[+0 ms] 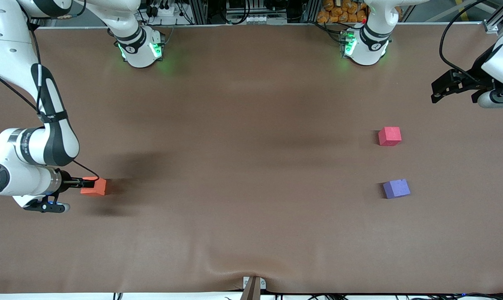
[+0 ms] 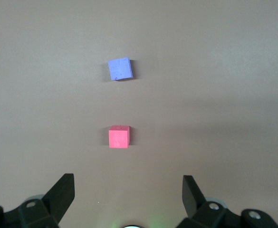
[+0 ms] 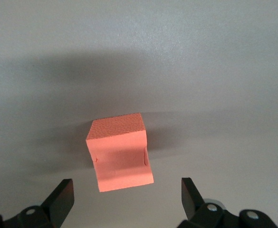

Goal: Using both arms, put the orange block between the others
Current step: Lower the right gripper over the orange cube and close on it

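Between the spread fingers of the right hand (image 3: 124,202), just ahead of their tips, sits the orange block (image 3: 120,152) on the table (image 1: 243,166). It looks light, soft foam, squashing easily; flat side faces suit a gentle pinch. Farther off, the left hand (image 2: 128,194) waits wide above the pinkish-red cube (image 2: 119,137) and, past it, the purple cube (image 2: 120,69).

— Lighting?
— Even, fairly bright, from overhead. The brown table (image 1: 251,166) shows soft dark shadows under the right arm (image 1: 30,146) and beside each block.
— Glare or blur?
— Green glow at both bases. The orange block (image 3: 119,151) looks slightly soft up close.
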{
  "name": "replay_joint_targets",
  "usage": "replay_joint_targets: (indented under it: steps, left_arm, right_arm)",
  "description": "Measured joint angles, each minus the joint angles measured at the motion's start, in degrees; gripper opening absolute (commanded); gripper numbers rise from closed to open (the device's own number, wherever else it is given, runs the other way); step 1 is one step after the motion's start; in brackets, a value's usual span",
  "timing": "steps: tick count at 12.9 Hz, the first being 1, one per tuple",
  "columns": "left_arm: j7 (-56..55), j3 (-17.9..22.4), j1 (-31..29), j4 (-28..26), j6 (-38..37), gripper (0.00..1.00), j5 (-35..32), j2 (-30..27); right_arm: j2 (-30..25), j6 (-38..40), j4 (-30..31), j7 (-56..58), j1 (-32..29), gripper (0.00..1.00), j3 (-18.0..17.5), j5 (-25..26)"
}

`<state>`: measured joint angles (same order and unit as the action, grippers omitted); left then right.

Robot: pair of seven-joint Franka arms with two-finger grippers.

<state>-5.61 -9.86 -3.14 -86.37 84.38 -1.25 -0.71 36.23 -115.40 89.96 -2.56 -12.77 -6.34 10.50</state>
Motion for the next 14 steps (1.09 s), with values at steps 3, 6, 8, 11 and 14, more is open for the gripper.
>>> replay_joint_targets:
  steps: [3,6,8,11,14]
  left_arm:
    - [0.00,0.06,-0.06,0.00,0.00,1.00,0.00,0.00]
    - [0.00,0.11,-0.14,0.07,0.00,1.00,0.00,0.00]
    - [0.00,-0.04,-0.13,0.26,0.00,1.00,0.00,0.00]
    - [0.00,-0.17,-0.13,0.46,0.00,1.00,0.00,-0.01]
    - [0.00,-0.16,-0.13,0.46,-0.01,1.00,0.00,-0.01]
  right_arm:
    - [0.35,0.03,0.54,3.44,-0.65,1.00,-0.01,-0.95]
    - [0.38,-2.27,1.79,7.01,-0.90,1.00,-0.01,-1.29]
    - [0.40,-5.01,3.52,7.70,-0.93,1.00,-0.16,-1.29]
    - [0.45,-9.78,6.50,7.72,-0.93,1.00,-0.31,-1.29]
    - [0.92,-12.31,7.77,7.72,-1.09,1.00,-0.16,-1.29]
